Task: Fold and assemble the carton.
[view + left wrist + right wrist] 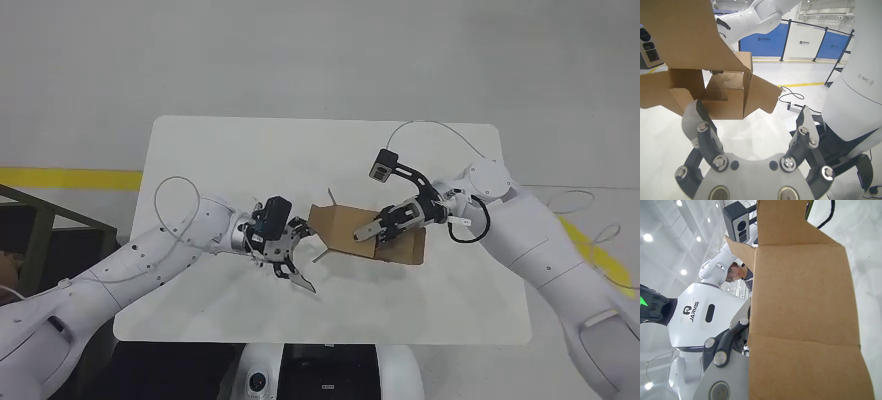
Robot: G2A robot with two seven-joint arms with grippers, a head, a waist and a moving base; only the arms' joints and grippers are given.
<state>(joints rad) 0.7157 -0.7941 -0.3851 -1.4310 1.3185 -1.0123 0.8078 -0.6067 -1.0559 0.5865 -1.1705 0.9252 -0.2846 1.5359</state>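
The brown carton (335, 225) is held up on its side above mid-table, its flaps spread open. My right gripper (372, 230) is shut on the carton's upper wall. In the right wrist view that carton (800, 313) wall hides one finger, and the right gripper (748, 309) shows its other finger beside the wall. My left gripper (300, 258) stands open just off the carton's open end, holding nothing. In the left wrist view the left gripper (750, 108) faces the carton (725, 106) and its hollow inside, with one flap (762, 94) sticking out toward it.
The white table (300, 160) has bare room behind the carton and along its front edge. A dark frame (40, 220) stands left of the table. A cable and small power box (795, 108) lie on the floor beyond the table edge.
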